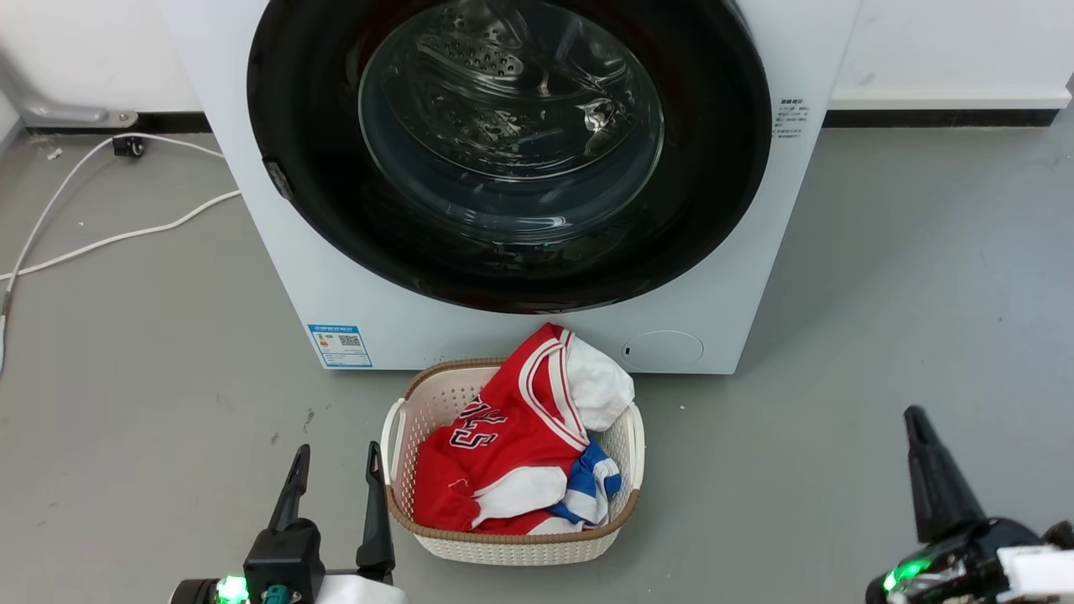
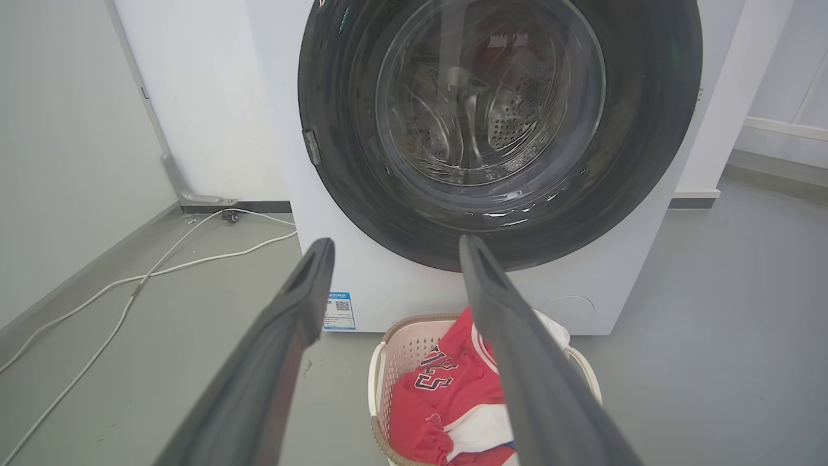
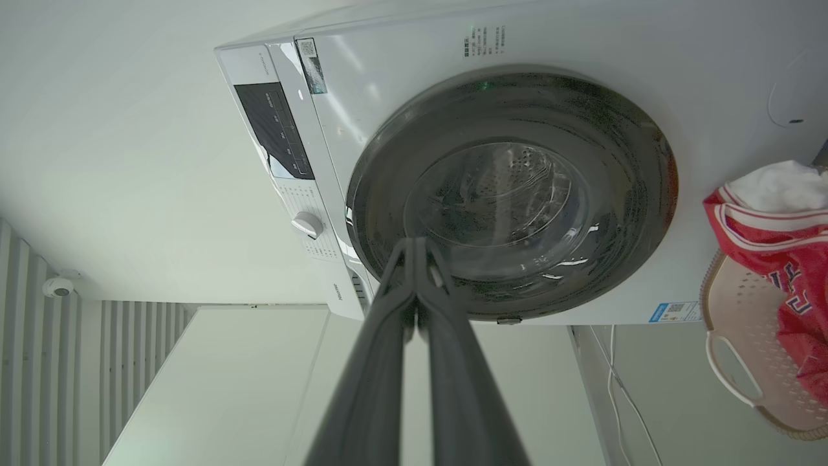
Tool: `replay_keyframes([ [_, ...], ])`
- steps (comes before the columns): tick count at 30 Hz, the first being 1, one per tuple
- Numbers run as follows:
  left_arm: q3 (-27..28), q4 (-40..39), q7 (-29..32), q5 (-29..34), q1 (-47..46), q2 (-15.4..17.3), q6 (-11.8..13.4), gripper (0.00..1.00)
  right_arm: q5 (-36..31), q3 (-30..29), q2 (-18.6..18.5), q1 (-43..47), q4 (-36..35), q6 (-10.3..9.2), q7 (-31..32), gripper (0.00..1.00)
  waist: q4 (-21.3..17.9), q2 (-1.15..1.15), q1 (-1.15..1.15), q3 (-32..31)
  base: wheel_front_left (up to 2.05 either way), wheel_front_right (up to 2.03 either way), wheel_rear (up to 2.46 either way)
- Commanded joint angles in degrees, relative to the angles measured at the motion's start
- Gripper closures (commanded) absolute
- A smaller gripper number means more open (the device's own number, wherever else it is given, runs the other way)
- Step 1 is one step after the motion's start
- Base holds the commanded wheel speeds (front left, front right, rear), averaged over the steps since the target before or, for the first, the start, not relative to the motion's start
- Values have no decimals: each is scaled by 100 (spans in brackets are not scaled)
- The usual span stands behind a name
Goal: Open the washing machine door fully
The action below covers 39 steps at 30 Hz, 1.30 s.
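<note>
The white washing machine (image 1: 352, 285) stands ahead of me, and its glossy black round door (image 1: 319, 151) with the clear glass bowl lies flat against the front, closed. A small latch tab (image 1: 278, 178) sits on the door's left rim. My left gripper (image 1: 336, 457) is open at the lower left, well short of the machine, its fingers framing the door (image 2: 336, 162) in the left wrist view. At the lower right my right gripper (image 1: 916, 419) is shut and empty, far from the door (image 3: 621, 162), with that wrist view rolled sideways.
A white woven basket (image 1: 419, 403) with red, white and blue clothes sits on the grey floor right before the machine, under the door. White cables (image 1: 109, 239) trail over the floor at the left. A wall and skirting run behind.
</note>
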Motion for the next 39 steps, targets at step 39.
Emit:
replay_keyframes([
  [39,-90,-531,-16,226,-1877,-8,-60,0,-625,-161,-2112,-6894,3738,2,1713,100,397,0,0,2986,0,0,0],
])
